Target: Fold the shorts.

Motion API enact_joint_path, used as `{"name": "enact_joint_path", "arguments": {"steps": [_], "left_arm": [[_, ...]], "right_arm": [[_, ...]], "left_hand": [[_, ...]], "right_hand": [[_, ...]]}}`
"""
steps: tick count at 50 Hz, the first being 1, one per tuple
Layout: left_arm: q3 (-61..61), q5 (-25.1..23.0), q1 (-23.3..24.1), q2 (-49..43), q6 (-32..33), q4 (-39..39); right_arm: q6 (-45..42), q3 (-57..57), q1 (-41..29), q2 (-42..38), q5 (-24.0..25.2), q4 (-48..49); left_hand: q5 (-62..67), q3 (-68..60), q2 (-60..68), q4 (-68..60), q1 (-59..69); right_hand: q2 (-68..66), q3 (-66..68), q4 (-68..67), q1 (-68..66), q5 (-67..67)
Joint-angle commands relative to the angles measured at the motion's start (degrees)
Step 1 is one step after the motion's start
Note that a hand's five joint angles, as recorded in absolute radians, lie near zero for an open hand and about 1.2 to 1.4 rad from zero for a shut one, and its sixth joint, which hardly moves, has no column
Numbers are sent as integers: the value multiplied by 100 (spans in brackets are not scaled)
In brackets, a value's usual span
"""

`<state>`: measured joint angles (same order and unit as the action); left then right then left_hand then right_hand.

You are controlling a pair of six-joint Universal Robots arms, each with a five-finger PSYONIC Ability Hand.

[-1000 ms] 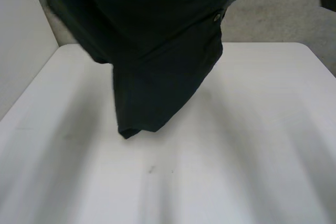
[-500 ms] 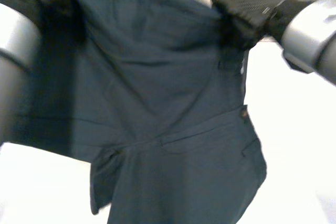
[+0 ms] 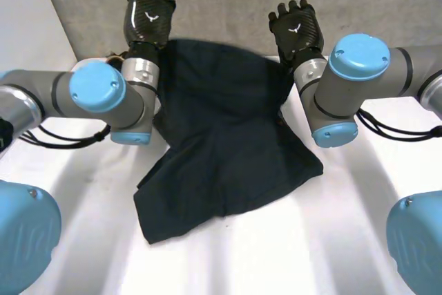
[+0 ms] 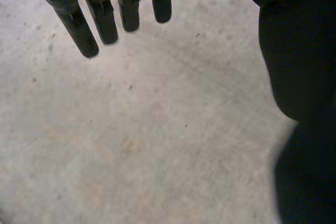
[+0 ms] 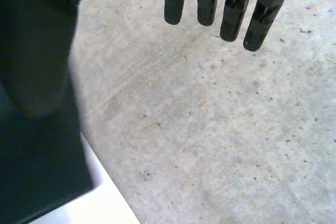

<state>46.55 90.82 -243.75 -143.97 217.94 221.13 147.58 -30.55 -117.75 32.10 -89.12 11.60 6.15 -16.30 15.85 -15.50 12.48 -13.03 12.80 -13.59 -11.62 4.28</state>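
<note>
Left robot hand (image 3: 148,12): out past the far edge of the worktop (image 3: 297,253), over the floor (image 4: 157,129); fingers (image 4: 102,22) straight and apart, holding nothing.
Right robot hand (image 3: 295,27): also past the far edge, a little nearer than the left one; fingers straight and spread, empty.
Shorts (image 3: 228,143): dark, crumpled, lying on the worktop between the two arms; the far end reaches the far edge and seems to lap over it.
Long axis: runs far to near, slanting to the near left, where the cloth is widest.
Direction from the robot hands: the shorts lie nearward of both, inward of each wrist.
Nearer robot hand: about even; each wrist sits at one side of the far end.
Next move, as I judge it: both pull back near and come down on the cloth's far corners.
</note>
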Motion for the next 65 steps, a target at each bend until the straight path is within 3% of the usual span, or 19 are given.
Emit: {"name": "enact_joint_path", "arguments": {"steps": [1,5,11,17,20,23,33,39,45,51,62,65], "left_arm": [[802,-38,170,351,-129,176],[1514,322,240,1080,-393,-51],[2612,1025,503,2442,-1156,-1307],[3456,1052,670,3287,-2273,-3170],[4122,1017,1029,3621,-2905,-4398],[4667,1052,1241,3735,-3187,-4710],[5944,1078,1383,3956,-3302,-4307],[6112,1245,1330,3903,-3250,-3587],[5998,1439,1269,3552,-3232,-3462],[5918,1439,1198,3393,-3223,-3436],[5795,1448,1207,3314,-3214,-3269],[5778,1448,1224,3331,-3214,-3269]], "right_arm": [[86,-248,41,393,79,-992],[358,-985,112,1129,106,-1527],[386,-2216,331,2080,536,-2178],[341,-3577,577,2880,1221,-3030],[324,-4211,762,2986,1398,-3146],[237,-4624,858,2995,1538,-3006],[-256,-5224,920,2477,1705,-1847],[-273,-5250,1070,2082,1732,-994],[-282,-5154,1087,1906,1732,-887],[-265,-5162,1122,1958,1732,-729],[-159,-5426,1149,2538,1697,-694],[-159,-5575,1158,2748,1688,-711]], "left_hand": [[-615,630,-585,550,-248],[-615,630,-585,550,-248],[-560,575,-530,495,-193],[-375,390,-345,310,-8],[-141,156,-112,76,226],[696,-681,726,-761,1063],[1408,-1393,1438,-1473,1775],[1425,-1410,1455,-1490,1792],[1509,-1494,1538,-1574,1876],[2333,-2317,2362,-2397,2699],[3830,-3814,3859,-3894,4197],[5019,-5004,5048,-5084,5386]], "right_hand": [[303,-280,359,162,-428],[303,-280,359,162,-428],[303,-280,359,162,-428],[303,-280,359,162,-428],[303,-280,359,162,-428],[282,-259,338,141,-407],[-428,452,-372,-569,303],[-1722,1745,-1666,-1863,1597],[-2428,2451,-2372,-2569,2303],[-6691,6715,-6636,-6832,6567],[-6697,6720,-6641,-6838,6572],[-6697,6720,-6641,-6838,6572]]}}
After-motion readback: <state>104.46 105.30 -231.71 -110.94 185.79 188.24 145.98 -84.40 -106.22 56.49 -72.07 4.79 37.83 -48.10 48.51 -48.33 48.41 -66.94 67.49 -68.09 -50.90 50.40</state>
